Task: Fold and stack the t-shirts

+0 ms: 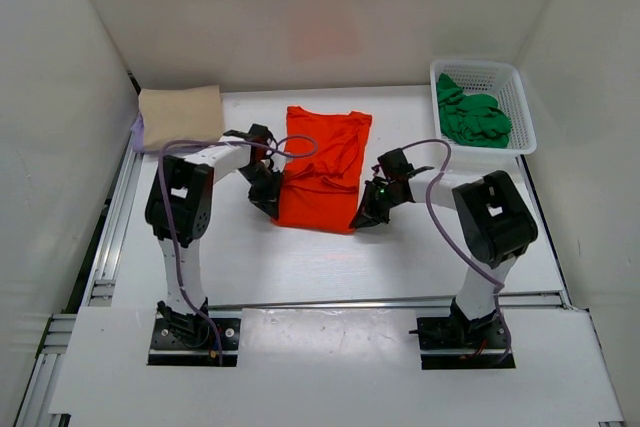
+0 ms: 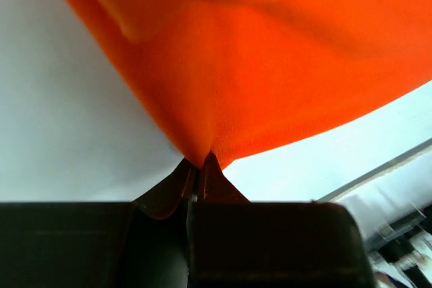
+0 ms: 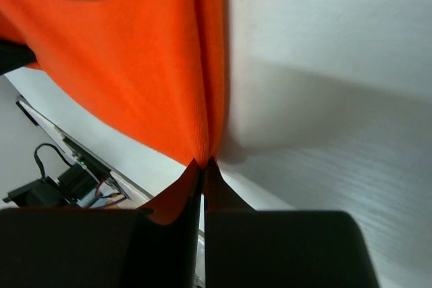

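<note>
An orange-red t-shirt (image 1: 323,167) lies spread in the middle of the table, collar end far. My left gripper (image 1: 273,209) is shut on its near left corner, the cloth (image 2: 270,65) pinched at the fingertips (image 2: 200,162). My right gripper (image 1: 358,221) is shut on the near right corner, cloth (image 3: 135,65) pulled into a point at the tips (image 3: 202,162). A folded beige t-shirt (image 1: 180,113) lies at the far left on top of a lavender one (image 1: 138,131), of which only an edge shows. A crumpled green t-shirt (image 1: 470,117) lies in the basket.
A white mesh basket (image 1: 520,97) stands at the far right corner of the table. White walls close in the table on three sides. Metal rails (image 1: 105,247) run along the left edge and the near edge.
</note>
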### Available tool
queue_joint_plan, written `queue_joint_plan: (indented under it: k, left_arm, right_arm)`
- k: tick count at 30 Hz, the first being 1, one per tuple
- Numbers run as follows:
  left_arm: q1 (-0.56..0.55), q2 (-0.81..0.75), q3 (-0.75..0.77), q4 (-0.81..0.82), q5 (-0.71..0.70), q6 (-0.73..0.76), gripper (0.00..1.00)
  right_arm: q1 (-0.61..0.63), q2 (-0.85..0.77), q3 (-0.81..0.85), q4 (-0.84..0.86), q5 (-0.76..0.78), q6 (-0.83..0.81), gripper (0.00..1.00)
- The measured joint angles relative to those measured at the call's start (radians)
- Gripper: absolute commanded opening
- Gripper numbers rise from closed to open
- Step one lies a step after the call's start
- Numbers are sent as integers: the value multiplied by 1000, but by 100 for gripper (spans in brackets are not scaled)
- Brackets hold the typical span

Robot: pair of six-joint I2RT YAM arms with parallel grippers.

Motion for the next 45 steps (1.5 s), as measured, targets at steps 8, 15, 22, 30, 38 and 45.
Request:
queue_joint_plan:
  k: [8,15,22,30,38,45]
  left_arm:
    - [-178,-209,-190,-86,-86,4,55]
    - [-316,-311,-314,-192,-232,10,100]
    - [-549,-522,-290,75,-640,6,100]
    - [-646,-307,-205,288,-709,8,100]
    - [-658,-195,-164,326,-698,8,100]
    - [-658,-195,-164,328,-645,8,100]
  right_arm:
    - [41,-232,-106,-121,32,-108,0]
    - [85,-324,-284,-174,35,-142,0]
    - [90,-341,-338,-171,20,-141,0]
    - [80,-348,-372,-142,1,-137,0]
    - [76,-370,-396,-119,-4,-128,0]
    - [76,-370,-396,-119,-3,-119,0]
